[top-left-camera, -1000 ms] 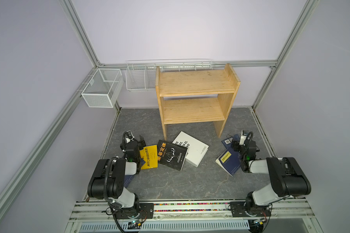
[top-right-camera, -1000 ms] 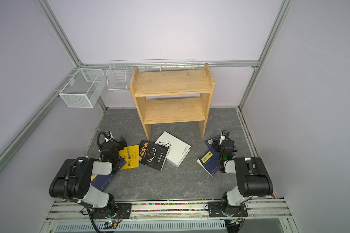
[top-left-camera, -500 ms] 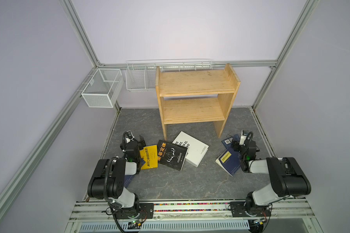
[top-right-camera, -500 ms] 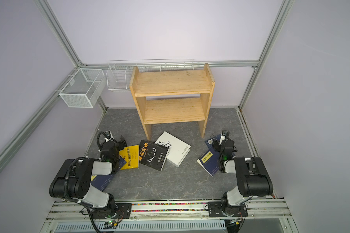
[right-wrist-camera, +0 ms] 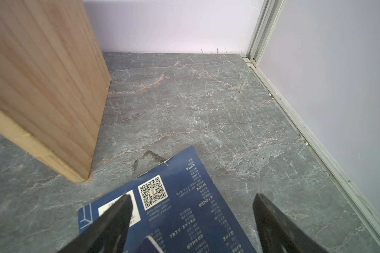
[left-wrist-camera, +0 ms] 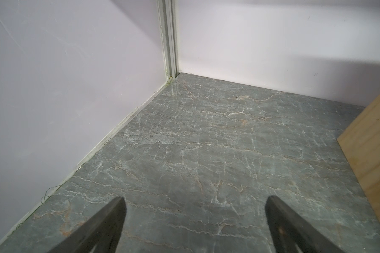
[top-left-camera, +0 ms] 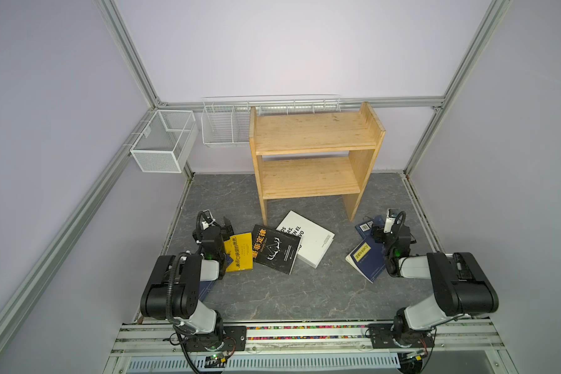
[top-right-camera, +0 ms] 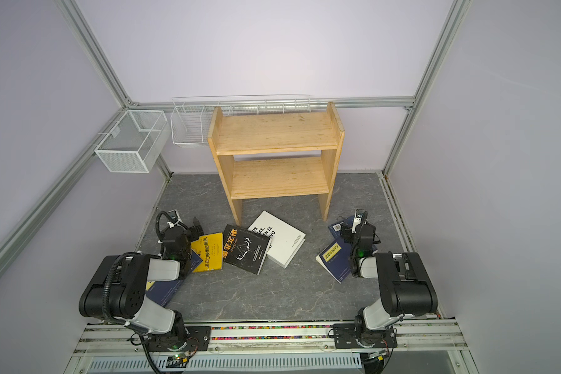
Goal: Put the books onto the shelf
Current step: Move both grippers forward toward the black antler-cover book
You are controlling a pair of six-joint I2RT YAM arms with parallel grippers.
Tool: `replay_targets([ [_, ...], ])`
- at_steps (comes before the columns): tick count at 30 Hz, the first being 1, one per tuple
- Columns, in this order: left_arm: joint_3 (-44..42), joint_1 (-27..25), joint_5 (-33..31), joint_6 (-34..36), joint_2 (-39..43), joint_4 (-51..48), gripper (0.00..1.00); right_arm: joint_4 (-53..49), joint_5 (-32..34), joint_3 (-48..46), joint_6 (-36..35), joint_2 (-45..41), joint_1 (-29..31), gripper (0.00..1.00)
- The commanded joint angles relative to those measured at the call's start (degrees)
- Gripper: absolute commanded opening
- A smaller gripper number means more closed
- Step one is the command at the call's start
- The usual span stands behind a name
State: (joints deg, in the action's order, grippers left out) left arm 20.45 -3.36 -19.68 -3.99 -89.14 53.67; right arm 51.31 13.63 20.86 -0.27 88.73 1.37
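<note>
Your grey marbled desk (top-left-camera: 272, 291) carries everything. The two-tier pine shelf (top-left-camera: 308, 132) stands at the back, both boards bare. All the books lie flat on the desk in front of it. The thick white book (top-left-camera: 314, 241) is near the shelf's left leg. The black book with orange characters (top-left-camera: 274, 251) overlaps its edge, and the yellow book (top-left-camera: 238, 252) is just beside that. To the right, a navy book with a yellow label (top-left-camera: 368, 262) lies next to a navy book showing a QR code (right-wrist-camera: 184, 208). A third navy book (top-right-camera: 162, 289) lies under your left arm. Your left end effector (left-wrist-camera: 194, 198) is spread wide over bare desk, holding nothing. Your right end effector (right-wrist-camera: 192, 195) is spread too, over the QR-code book and gripping nothing.
</note>
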Motion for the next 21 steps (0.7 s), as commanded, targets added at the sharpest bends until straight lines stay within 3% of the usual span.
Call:
replay_targets([
  [1, 1.00, -0.16, -0.27, 0.82, 0.04, 0.47, 0.99, 0.40, -0.58, 0.50, -0.52, -0.69, 0.11, 0.89],
  [5, 0.76, -0.23, -0.40, 1.08, 0.60, 0.73, 0.99, -0.60, -0.60, 1.03, -0.72, -1.65, 0.16, 0.89],
  [9, 1.39, -1.50, -3.22, 1.35, 13.72, -11.46, 0.99, -37.17, -3.84, 16.35, 2.48, -9.88, 0.18, 0.89],
  [10, 2.12, -2.08, -4.08, 0.17, 17.87, -16.16, 0.99, -42.47, -5.78, 18.89, 3.52, -10.79, 0.29, 0.89],
  [13, 6.61, -2.60, 0.98, -7.35, 31.50, -36.66, 0.99, -50.90, -8.18, 21.53, 8.84, -15.36, 2.34, 0.89],
  [15, 9.48, -3.22, 3.17, -16.53, 38.67, -48.98, 0.99, -57.19, -9.87, 22.56, 13.84, -18.88, 4.18, 0.89],
  [18, 10.67, -4.91, 8.69, -27.28, 46.58, -59.89, 0.99, -65.04, -14.87, 21.81, 21.74, -24.28, 7.97, 0.89],
  [21, 8.56, -6.75, 18.02, -37.78, 51.94, -62.36, 0.99, -66.32, -20.83, 18.22, 26.34, -31.04, 15.22, 0.88],
])
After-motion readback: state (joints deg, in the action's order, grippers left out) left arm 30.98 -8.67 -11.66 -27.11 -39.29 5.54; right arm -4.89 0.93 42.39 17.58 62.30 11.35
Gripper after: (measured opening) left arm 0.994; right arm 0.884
